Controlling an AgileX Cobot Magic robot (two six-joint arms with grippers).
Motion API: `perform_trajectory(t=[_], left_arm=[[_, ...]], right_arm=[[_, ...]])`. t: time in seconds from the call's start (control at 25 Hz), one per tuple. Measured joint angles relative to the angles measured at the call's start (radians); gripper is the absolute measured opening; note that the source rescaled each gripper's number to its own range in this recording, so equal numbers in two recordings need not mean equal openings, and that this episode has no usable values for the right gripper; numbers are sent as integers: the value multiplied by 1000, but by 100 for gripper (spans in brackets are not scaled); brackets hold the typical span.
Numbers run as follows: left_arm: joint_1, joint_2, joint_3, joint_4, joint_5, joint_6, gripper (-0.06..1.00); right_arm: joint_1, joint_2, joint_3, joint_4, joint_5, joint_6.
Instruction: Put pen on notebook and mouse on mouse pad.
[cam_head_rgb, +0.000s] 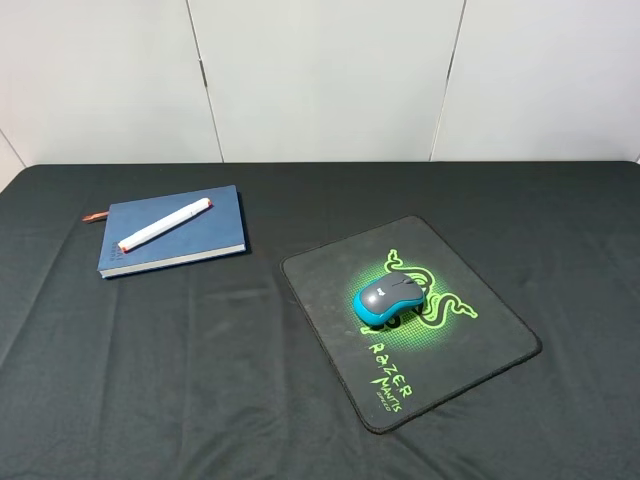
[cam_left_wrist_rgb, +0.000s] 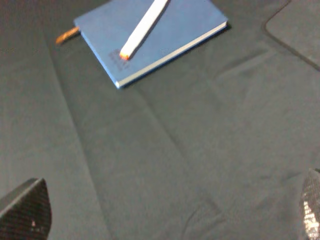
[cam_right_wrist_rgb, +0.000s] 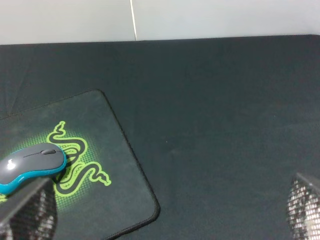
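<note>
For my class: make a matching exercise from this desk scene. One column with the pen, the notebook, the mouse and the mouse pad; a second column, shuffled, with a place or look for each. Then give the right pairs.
Column one:
1. pen
2. notebook
3. mouse
4. mouse pad

Column two:
A. black, with green lettering
B. lies slantwise on the blue cover
C. sits on the green snake logo
D. closed, ribbon bookmark poking out at one corner

Pairs: 1-B, 2-D, 3-C, 4-A
</note>
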Motion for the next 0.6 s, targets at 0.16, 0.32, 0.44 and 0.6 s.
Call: perform_trajectory(t=[0.16, 0.32, 0.44, 0.6], left_arm=[[75, -58, 76, -13, -23, -3, 100], [118, -123, 152, -27, -104, -3, 100], [122, -180, 207, -40, -150, -3, 100], [122, -249, 259, -40, -151, -3, 100]], right_arm=[[0, 0, 0, 0, 0, 0], [0, 0, 0, 0, 0, 0], [0, 0, 0, 0, 0, 0], [0, 0, 0, 0, 0, 0]])
